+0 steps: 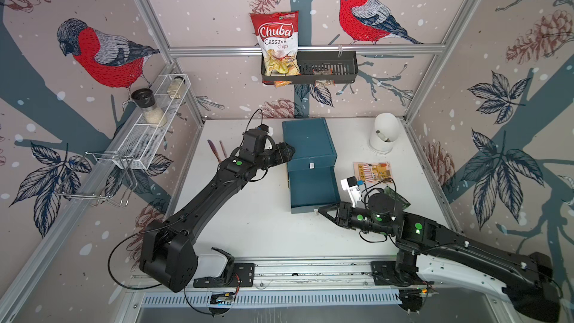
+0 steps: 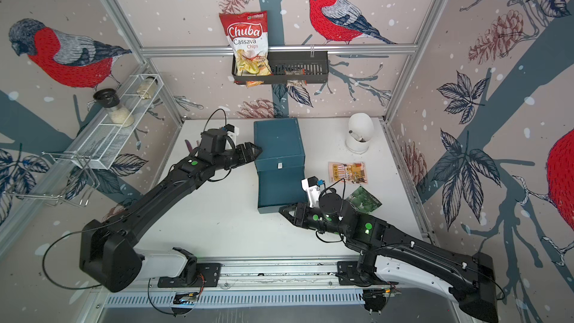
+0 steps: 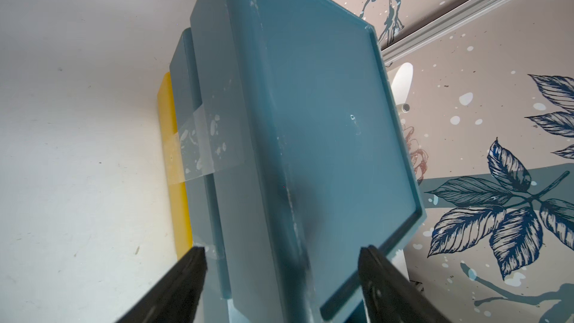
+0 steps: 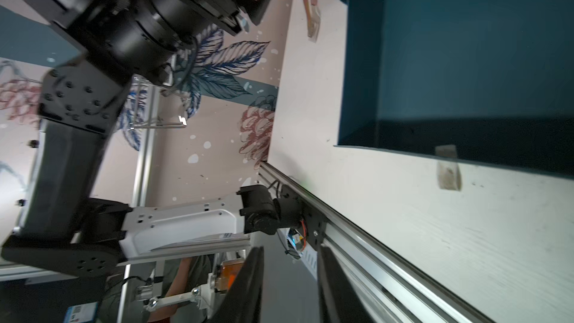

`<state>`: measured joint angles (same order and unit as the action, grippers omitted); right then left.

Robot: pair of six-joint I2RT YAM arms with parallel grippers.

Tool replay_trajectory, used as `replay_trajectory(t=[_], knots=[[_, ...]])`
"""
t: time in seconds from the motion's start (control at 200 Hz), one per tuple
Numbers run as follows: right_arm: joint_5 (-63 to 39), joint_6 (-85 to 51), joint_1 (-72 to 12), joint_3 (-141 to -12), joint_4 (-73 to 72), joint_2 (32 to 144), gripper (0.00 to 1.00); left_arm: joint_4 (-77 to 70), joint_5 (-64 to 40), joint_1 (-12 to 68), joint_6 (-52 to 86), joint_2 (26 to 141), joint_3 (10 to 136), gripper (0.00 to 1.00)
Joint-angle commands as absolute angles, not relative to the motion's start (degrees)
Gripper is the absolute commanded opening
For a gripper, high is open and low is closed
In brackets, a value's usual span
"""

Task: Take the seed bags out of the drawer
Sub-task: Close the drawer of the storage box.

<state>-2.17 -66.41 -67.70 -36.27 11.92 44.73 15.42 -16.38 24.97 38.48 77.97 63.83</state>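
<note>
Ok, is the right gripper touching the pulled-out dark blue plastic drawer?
Apart. The right wrist view shows the right gripper ending well clear of the drawer, with bare white table showing between its tips and the drawer's front wall.

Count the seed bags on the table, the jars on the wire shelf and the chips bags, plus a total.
Seed bags: 2, striped bag and green bag
Jars: 2, black-lidded jar and far jar
Chips bag: 1
Total: 5

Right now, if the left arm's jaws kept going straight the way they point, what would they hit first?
The blue drawer box: the left gripper points at its upper side edge, jaws open on either side of it. Contact looks almost immediate, though the gap is unclear.
</note>
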Motion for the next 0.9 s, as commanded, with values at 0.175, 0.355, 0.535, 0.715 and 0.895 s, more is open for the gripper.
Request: replay_trajectory(t=[0.175, 0.355, 0.535, 0.715, 0.895], knots=[[19.1, -72.1, -78.2, -35.1, 22.5, 50.7, 0.40, 15.9, -15.2, 24.8, 34.8, 82.5, 65.5, 0.77], [21.0, -70.4, -78.1, -34.3, 15.1, 57.5, 0.51, 16.6, -14.0, 24.8, 33.8, 83.7, 64.6, 0.71], [22.4, -66.1, -74.9, -37.3, 11.6, 66.1, 0.48, 18.6, -10.9, 24.8, 31.8, 83.2, 63.1, 0.60], [22.8, -62.4, -72.7, -40.5, 9.2, 71.0, 0.36, 20.1, -8.4, 24.9, 29.7, 82.7, 61.3, 0.49], [22.9, -58.8, -70.1, -42.4, 5.8, 74.9, 0.28, 20.1, -7.1, 25.3, 26.9, 82.4, 59.4, 0.41]])
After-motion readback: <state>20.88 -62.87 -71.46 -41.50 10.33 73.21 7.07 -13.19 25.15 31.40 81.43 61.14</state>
